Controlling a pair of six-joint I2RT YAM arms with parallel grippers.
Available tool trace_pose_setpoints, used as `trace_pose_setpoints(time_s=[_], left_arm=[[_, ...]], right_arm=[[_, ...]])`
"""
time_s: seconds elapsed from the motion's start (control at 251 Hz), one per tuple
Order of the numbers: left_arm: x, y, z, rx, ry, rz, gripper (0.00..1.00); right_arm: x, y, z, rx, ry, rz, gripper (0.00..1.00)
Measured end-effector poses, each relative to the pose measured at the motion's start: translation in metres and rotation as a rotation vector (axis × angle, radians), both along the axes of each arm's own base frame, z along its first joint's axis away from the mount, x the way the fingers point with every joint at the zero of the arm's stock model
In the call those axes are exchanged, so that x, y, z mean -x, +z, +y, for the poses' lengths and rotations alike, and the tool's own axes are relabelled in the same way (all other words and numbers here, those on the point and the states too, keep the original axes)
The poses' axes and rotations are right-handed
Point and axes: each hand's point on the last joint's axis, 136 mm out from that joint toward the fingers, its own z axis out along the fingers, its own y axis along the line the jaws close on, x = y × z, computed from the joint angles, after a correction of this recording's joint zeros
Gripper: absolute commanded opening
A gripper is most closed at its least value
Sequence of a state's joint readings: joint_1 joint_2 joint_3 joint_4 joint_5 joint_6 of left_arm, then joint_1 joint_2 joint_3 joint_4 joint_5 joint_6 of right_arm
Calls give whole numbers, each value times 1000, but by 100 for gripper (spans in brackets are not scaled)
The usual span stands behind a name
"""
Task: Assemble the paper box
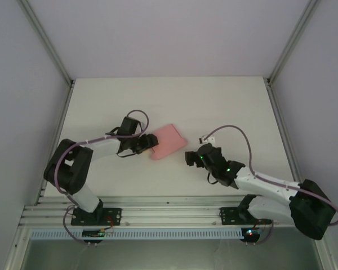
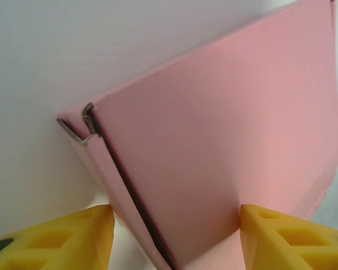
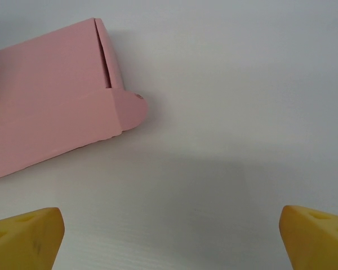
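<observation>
The paper box is a light pink, folded, shallow box lying mid-table. My left gripper is at its left end. In the left wrist view the box rises between the yellow fingers, which are still partly open. A dark slit runs along its side seam and a corner tab sticks out at the far end. My right gripper is open over bare table to the right of the box. In the right wrist view the box lies at the upper left with a rounded tab protruding.
The white table is walled by pale panels and metal posts at the back corners. An aluminium rail carrying both arm bases runs along the near edge.
</observation>
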State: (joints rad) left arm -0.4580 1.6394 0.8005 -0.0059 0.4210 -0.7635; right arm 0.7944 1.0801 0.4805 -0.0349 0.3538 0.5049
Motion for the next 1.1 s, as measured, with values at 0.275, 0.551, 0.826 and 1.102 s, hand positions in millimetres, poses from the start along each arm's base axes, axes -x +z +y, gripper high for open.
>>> trace_pose_setpoints(time_s=[0.275, 0.551, 0.826, 1.102], left_arm=[[-5, 1, -13, 101, -78, -58, 27], [-6, -1, -9, 301, -50, -46, 25], [-6, 0, -5, 407, -41, -48, 24], [-6, 0, -5, 428, -57, -51, 23]], right_arm=[[-28, 32, -14, -236, 0, 109, 100], [-47, 36, 2, -490, 91, 306, 100], [-63, 4, 32, -586, 182, 516, 100], [-86, -8, 57, -645, 262, 586, 100]])
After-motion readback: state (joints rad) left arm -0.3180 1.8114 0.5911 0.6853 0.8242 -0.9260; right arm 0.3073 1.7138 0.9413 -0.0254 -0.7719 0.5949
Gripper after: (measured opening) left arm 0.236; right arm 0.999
